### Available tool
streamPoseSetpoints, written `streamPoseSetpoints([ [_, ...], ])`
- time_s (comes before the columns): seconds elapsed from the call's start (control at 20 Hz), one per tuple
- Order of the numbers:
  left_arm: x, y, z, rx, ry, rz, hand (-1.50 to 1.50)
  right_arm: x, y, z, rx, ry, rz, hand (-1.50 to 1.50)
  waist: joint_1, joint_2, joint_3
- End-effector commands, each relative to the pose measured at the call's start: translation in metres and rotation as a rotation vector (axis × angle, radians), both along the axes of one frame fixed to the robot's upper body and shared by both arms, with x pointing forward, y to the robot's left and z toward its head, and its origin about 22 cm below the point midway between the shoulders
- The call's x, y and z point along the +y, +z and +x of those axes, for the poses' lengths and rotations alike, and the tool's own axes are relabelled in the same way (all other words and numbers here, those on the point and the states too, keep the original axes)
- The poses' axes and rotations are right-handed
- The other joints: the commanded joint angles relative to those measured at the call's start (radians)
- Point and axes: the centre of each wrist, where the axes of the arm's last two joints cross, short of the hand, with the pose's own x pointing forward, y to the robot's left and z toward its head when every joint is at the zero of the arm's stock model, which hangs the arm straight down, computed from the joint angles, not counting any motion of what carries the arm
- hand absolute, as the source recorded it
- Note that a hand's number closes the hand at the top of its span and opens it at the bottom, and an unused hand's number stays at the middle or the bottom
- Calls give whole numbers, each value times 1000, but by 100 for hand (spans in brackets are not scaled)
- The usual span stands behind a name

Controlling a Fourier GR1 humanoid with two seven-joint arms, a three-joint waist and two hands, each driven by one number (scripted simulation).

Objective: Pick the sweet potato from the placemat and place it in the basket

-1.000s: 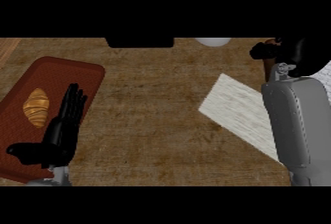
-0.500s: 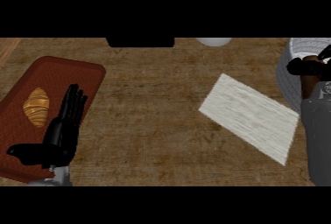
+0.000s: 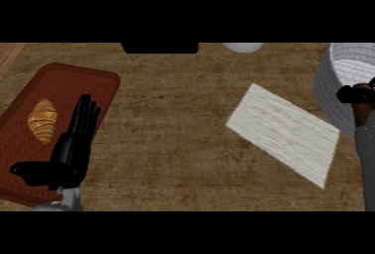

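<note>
Right hand: we grip the sweet potato beside the basket, to release inside.
Left hand: open, idle.

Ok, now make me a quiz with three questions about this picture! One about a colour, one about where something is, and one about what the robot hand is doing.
1. What colour is the placemat?
A green
B blue
C white

2. Where is the croissant?
A in the basket
B on the tray
C on the placemat

3. How is the left robot hand?
A open, fingers straight
B curled round the croissant
C inside the basket

Answers:
1 C, the placemat looks pale white.
2 B, the croissant lies on the red-brown tray, beside the hand.
3 A, its fingers stretch straight over the tray and hold nothing.
</note>
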Motion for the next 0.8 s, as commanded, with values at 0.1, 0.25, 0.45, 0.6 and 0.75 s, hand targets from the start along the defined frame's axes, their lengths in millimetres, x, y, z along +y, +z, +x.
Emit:
streamPoseSetpoints([
  [0.1,-3,-3,-1,-13,5,14,0,-23,-14,2,-5,-3,32,150,2,0,0],
  [0.25,0,13,2,-9,27,-3,0,-44,-17,-7,-41,-8,32,150,0,0,0],
  [0.45,-2,14,6,-24,7,-3,0,-43,-37,-3,-23,-21,51,150,2,1,0],
  [0.6,-1,-8,-5,-10,-1,-7,0,-54,-40,-12,-23,-22,65,150,1,0,0],
  [0.75,-10,7,-4,-16,3,6,0,-67,-67,-15,-72,-120,74,150,4,2,1],
])
